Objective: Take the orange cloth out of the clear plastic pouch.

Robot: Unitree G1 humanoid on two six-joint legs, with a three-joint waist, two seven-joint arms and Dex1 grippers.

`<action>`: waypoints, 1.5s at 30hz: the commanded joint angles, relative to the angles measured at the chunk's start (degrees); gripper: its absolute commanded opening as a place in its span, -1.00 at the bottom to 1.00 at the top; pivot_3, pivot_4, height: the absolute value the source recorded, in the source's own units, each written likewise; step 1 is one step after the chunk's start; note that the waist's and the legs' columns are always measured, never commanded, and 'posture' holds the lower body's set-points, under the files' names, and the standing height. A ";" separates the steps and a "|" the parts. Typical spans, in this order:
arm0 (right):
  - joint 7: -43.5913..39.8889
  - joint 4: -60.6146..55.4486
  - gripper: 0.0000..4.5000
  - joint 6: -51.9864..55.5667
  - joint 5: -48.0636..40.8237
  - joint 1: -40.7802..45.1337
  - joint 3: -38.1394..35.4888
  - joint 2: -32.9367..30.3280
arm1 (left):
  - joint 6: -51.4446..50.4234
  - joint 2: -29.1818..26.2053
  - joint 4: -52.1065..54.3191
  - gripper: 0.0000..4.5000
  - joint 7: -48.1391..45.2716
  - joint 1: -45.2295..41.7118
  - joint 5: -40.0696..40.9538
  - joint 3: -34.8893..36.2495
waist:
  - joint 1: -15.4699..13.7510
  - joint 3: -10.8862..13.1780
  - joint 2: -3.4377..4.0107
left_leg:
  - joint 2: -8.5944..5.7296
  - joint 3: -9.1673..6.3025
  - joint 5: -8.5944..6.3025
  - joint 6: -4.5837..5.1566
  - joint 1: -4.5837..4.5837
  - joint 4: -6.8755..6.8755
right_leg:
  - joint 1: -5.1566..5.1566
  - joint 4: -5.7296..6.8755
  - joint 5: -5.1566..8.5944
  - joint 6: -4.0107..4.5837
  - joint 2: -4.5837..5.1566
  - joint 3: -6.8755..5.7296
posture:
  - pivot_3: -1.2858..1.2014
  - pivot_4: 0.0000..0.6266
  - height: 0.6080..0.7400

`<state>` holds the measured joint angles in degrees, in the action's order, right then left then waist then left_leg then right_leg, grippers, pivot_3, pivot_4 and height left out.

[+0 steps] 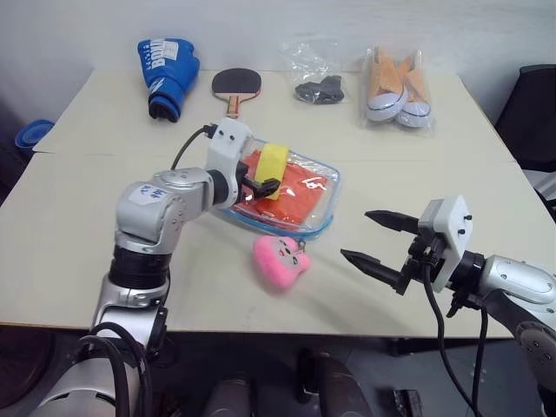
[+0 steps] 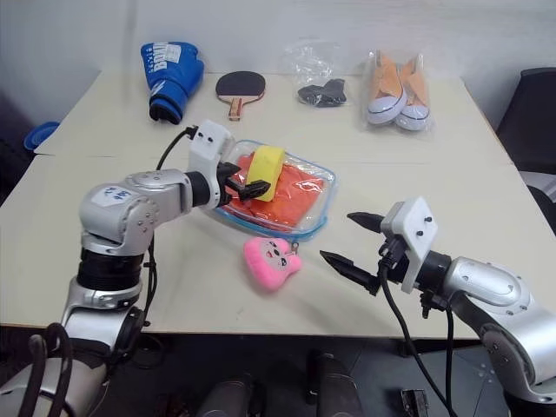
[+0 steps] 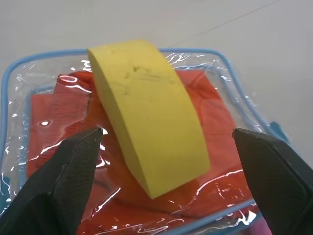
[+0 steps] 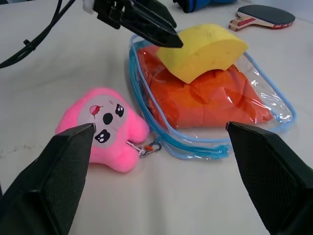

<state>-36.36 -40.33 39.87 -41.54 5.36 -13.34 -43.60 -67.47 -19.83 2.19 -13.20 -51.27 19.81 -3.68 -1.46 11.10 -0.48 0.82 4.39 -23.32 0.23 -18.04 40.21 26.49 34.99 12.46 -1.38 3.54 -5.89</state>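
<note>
The clear plastic pouch point(image 1: 331, 196), trimmed in light blue, lies flat in the middle of the table. The folded orange cloth point(image 1: 302, 193) is inside it. A curved yellow sponge point(image 1: 274, 165) rests on top of the pouch. My left gripper point(image 3: 167, 132) is open at the pouch's left end, low over it, with one finger on each side of the sponge. The pouch's pink plush charm point(image 1: 280, 259) lies on the table in front of it. My right gripper point(image 1: 354, 234) hovers open and empty to the right of the charm, pointing towards the pouch.
Along the table's far side lie a blue boxing glove point(image 1: 169, 74), a table tennis paddle point(image 1: 236, 84), a thin clear bag with a dark item point(image 1: 317, 87) and a bag of orange-and-white shoes point(image 1: 398, 87). A dark chair point(image 1: 532, 109) stands at the right.
</note>
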 commanded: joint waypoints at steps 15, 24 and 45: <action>2.03 -1.96 0.98 -2.56 0.83 -0.05 0.10 0.74 | 12.73 8.50 -22.83 1.00 1.62 -10.30 -9.33 -1.75 | 0.02 0.02 -0.03 | 0.00 0.01 0.03 -0.03 -0.02 0.01 | 0.01 0.00 0.00 0.00 0.00 -0.05 | 0.03 -0.52 1.00; 1.87 -1.35 1.00 -2.24 1.02 1.85 1.45 1.16 | 14.01 4.93 -18.75 0.22 -0.73 -8.81 -11.63 -1.88 | 0.16 0.02 -0.03 | 0.01 0.01 0.03 -0.03 -0.02 0.01 | 0.02 -0.01 0.00 -0.01 0.01 -0.06 | 0.03 -0.52 1.00; -6.72 3.28 1.00 -1.74 -0.86 12.19 9.45 1.03 | 29.56 -22.91 -32.73 0.22 -1.07 12.55 -11.04 24.71 | -0.15 -0.13 -0.39 | 0.05 -0.18 0.02 -0.03 0.16 -0.04 | 0.08 -0.06 0.00 0.08 0.14 -0.33 | 0.03 -0.52 1.00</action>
<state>-42.32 -36.67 38.91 -42.06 16.99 -3.54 -42.56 -37.96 -42.13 -32.11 -14.92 -39.32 8.68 20.04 -1.61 10.96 -0.87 0.87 4.12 -23.30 0.21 -17.97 40.21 26.60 34.92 12.46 -1.30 3.72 -6.29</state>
